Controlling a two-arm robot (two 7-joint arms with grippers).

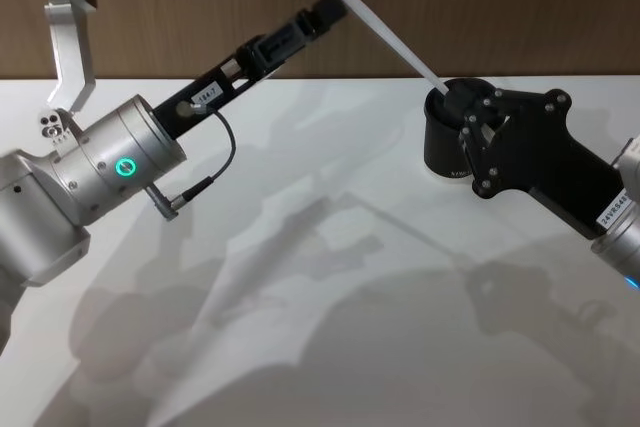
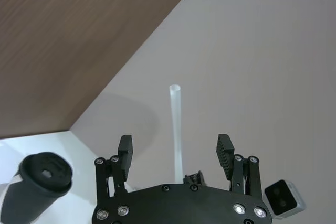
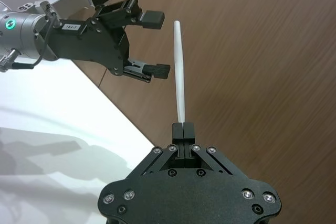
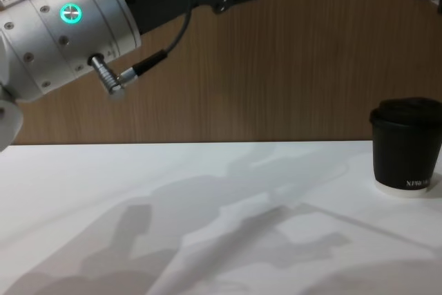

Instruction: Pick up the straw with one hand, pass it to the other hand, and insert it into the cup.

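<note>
The straw point(image 1: 370, 19) is a thin white tube slanting up and to the left in the air. Its lower end is pinched in my right gripper point(image 1: 450, 95), which is shut on it just above the black lidded cup point(image 1: 438, 142) at the table's far right. In the right wrist view the straw point(image 3: 180, 72) rises straight out of the shut right gripper point(image 3: 184, 127). My left gripper point(image 1: 335, 5) is open beside the straw's upper part. Its left wrist view shows the straw point(image 2: 175, 124) between the spread fingers point(image 2: 125, 148), touching neither. The cup point(image 4: 406, 150) stands upright.
A dark cable with a metal plug point(image 1: 195, 187) loops off my left forearm. A brown wooden wall point(image 1: 200, 7) runs behind the white table point(image 1: 320, 297). The table surface in front of the cup and between the arms carries only shadows.
</note>
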